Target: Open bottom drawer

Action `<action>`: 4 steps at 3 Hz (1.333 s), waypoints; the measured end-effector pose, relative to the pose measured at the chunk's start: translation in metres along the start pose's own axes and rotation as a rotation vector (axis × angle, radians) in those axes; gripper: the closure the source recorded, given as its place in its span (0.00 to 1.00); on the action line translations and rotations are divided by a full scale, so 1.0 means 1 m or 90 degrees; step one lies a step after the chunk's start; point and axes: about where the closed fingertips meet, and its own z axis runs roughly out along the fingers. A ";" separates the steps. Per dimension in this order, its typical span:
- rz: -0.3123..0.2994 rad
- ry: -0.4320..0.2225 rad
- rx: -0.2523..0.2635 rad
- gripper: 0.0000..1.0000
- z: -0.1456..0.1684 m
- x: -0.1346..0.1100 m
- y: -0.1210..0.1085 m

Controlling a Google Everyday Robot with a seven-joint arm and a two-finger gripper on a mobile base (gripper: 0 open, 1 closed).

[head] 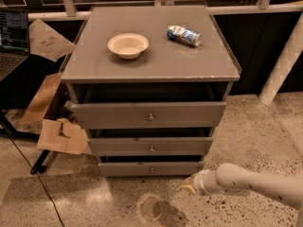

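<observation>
Low before bottom drawer [128, 168], claw [190, 184] hard to make out, arm [255, 184] cropped right

Grey bottom drawer [125, 169] with silver knob [151, 170], just up-left of the claw [189, 188]. Claw cream-yellow on white arm [255, 186], low over speckled beige floor [265, 131]. Cream bowl [128, 45] and blue-white can [183, 35] far above claw. Brown cardboard [61, 136] far left of it.

Gripper [191, 187] sits low by the floor. Bottom drawer [123, 168] is just up-left of it, not touching. Knob [152, 170] is further left.
</observation>
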 end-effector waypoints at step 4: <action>-0.056 -0.165 0.129 1.00 0.030 0.015 -0.055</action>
